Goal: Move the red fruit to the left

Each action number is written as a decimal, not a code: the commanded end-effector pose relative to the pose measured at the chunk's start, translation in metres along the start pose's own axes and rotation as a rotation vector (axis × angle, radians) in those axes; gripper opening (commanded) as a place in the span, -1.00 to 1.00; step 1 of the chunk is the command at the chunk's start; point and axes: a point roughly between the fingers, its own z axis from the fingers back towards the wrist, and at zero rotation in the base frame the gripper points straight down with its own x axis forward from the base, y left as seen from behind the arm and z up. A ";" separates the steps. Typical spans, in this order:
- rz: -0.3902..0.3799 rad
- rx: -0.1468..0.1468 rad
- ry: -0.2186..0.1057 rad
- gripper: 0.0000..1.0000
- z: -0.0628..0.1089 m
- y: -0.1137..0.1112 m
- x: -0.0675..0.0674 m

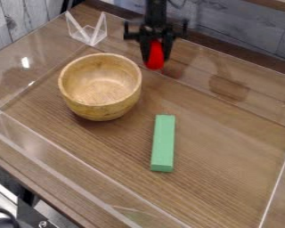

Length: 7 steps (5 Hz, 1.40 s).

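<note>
Camera view: gripper [156, 55] clamped on red fruit [156, 58], held clear above table [228, 134], beside wooden bowl [101, 85]. Step: carry. Next: travel left, set down, release.

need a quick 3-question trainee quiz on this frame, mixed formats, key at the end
1. True or false: the red fruit lies inside the wooden bowl.
2. What is the gripper doing? A) standing open over the table B) shut on the red fruit C) pressing on the green block
3. Fill in: the green block lies flat on the table, to the ____ of the bowl in the picture.

Key:
1. False; the bowl looks empty, and the fruit is up between the jaws.
2. B
3. right (and nearer the camera)
</note>
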 end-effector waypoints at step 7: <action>0.104 0.014 -0.090 -1.00 0.029 0.136 0.062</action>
